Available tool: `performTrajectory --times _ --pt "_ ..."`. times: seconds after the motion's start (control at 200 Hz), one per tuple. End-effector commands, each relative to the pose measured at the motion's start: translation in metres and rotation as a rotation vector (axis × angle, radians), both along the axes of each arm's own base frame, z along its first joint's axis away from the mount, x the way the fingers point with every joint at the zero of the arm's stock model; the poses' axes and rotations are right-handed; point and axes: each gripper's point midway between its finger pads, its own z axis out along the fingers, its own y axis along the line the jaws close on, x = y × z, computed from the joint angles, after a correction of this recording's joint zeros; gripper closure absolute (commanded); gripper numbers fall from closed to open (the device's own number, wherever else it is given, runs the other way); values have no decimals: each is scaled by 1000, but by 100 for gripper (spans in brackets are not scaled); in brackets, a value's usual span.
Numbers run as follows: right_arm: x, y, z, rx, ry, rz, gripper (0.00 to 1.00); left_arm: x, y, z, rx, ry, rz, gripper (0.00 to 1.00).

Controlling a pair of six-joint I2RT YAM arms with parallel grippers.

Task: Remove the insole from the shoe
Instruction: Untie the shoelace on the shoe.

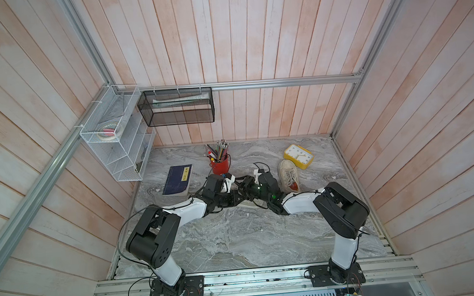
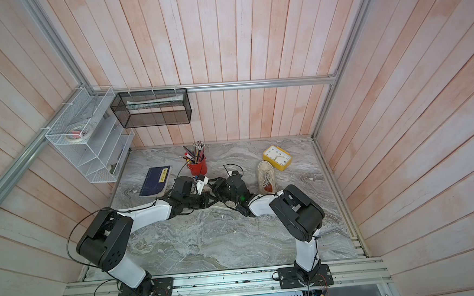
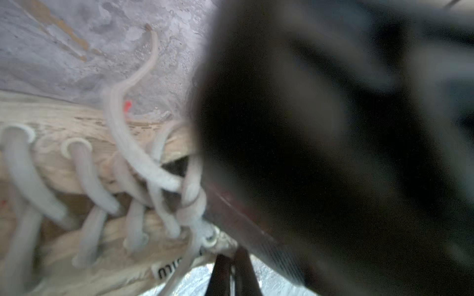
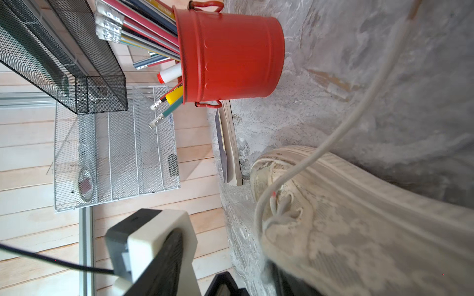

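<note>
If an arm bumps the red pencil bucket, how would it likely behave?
The red pencil bucket may tip fairly easily: long pencils stick well past its rim and fan outward. Its glossy, smooth wall looks slippery for a pinch. Being round, it would likely roll once down.

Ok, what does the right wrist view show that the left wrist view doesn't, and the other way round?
Only the right wrist view: the red pencil bucket, the black mesh shelf, the white wire rack, the book seen edge-on, and the toe of the shoe.
Only the left wrist view: the eyelets and lace knot up close, plus a large dark blur I can't identify.
Both: the shoe, a loose lace and the marble table.
</note>
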Motion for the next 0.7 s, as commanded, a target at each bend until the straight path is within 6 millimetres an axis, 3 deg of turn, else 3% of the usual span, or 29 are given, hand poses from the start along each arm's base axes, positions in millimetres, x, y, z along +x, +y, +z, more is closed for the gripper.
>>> performTrajectory --times 0.0,0.085,0.165,0.31,0.4,0.49,0.595,0.695 --pt "4 -8 7 -8 -38 13 45 -35 -21 22 -68 -13 -217 70" --pt "-1 -15 -8 -41 -13 15 46 -41 -15 31 -59 -51 -219 54" --pt "-5 -16 -15 -62 -5 34 46 -48 -7 42 -46 -94 -217 47" --pt "-9 -16 -16 -58 -6 59 47 -49 14 77 -27 -200 -150 42" --pt "-11 -12 -13 -68 -42 98 47 -26 43 93 -3 -199 25 45" --pt "-11 -8 -8 -64 -72 125 48 6 85 87 49 -133 260 52" --pt "-12 -2 0 -60 -100 159 50 38 135 59 160 -30 501 47" --pt "-12 -1 1 -74 -113 174 50 60 143 43 196 -5 524 36"
